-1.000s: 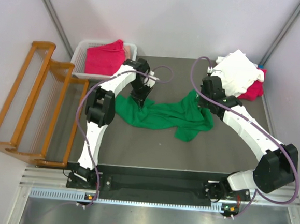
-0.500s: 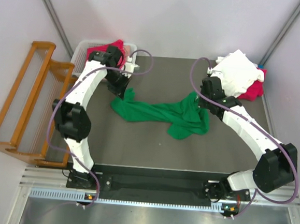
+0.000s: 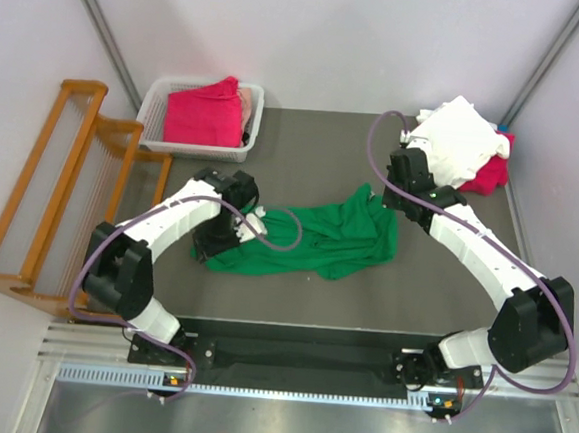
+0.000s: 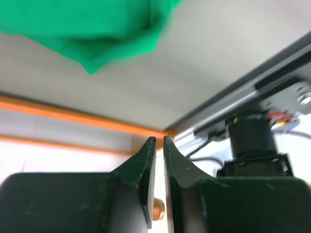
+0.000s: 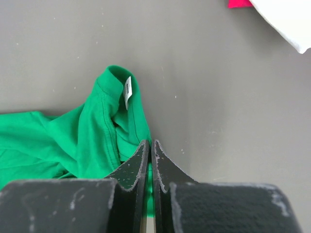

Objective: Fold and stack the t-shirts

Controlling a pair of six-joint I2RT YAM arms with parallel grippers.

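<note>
Grey table: one green t-shirt, one white t-shirt, two red t-shirts.

The middle t-shirt lies on the table, stretched from left to right. Behind it and to its left, on the table's far-left corner, stands a basket, and in the basket lies the far-left t-shirt. Left of the middle t-shirt, off the table's edge, stands a rack. Behind it and to its right, at the far-right corner, 2 t-shirts are piled. The upper t-shirt rests on the lower t-shirt, which juts out on the right. The left gripper is at the middle t-shirt's left end, just apart from the cloth. The right gripper is above its far-right end.
</note>
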